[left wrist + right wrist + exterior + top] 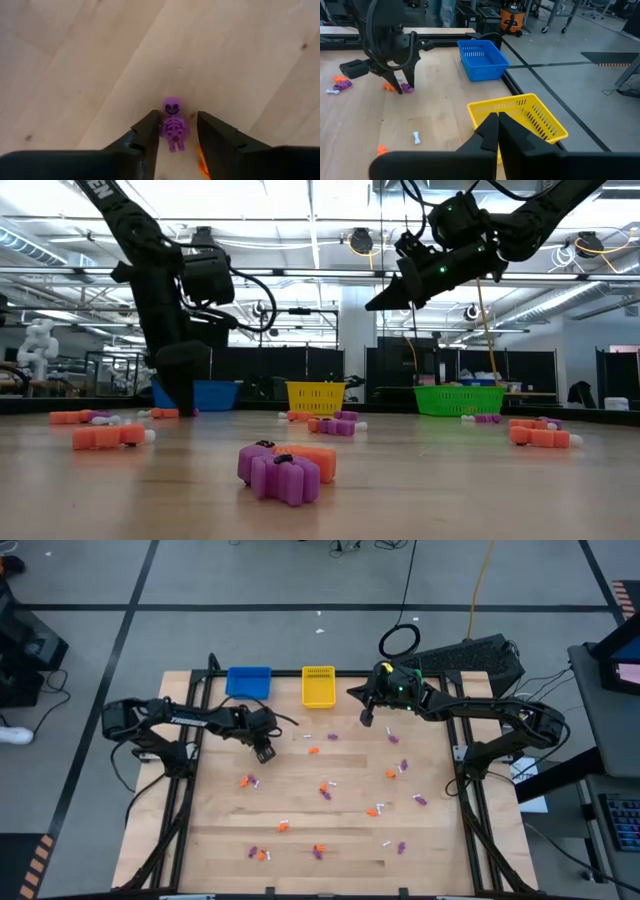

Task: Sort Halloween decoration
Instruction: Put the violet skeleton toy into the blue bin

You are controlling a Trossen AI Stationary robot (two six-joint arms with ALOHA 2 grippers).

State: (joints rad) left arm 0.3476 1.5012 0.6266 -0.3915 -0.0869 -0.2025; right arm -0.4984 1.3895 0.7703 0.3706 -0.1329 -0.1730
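On the bench (pixel 200 840), near its far left corner, the left pincer (pixel 176 131) stands released, fingers astride a purple skeleton (pixel 173 126) lying flat on the wood. The right pincer (pixel 497 131) hangs clenched and empty by the yellow basket (pixel 530 116) at the far edge.

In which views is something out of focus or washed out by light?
Left wrist view: the small purple plastic skeleton is sharp, but the left gripper framing it looks soft. Low view: bright ceiling lights leave the dark arms backlit. High view: even light, weak shadows on the wooden table.
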